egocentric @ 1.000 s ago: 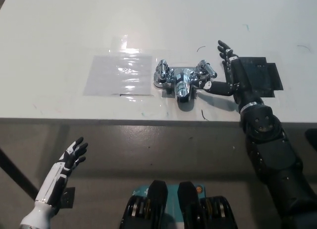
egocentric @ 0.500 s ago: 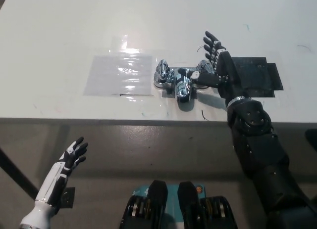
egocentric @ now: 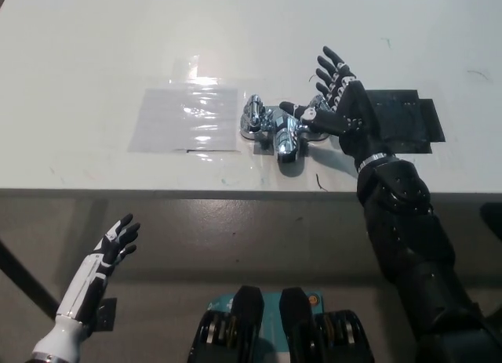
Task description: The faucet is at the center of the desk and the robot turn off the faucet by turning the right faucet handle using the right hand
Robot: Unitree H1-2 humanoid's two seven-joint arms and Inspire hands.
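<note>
Both hands are open with fingers spread: the right hand lies over the right end of the faucet, palm down, covering the right handle and not visibly clenched on it, while the left hand rests low, below the desk's near edge. The faucet sits mid-desk, just left of the palm, between a clear sheet and a black patch. No writing is readable.
</note>
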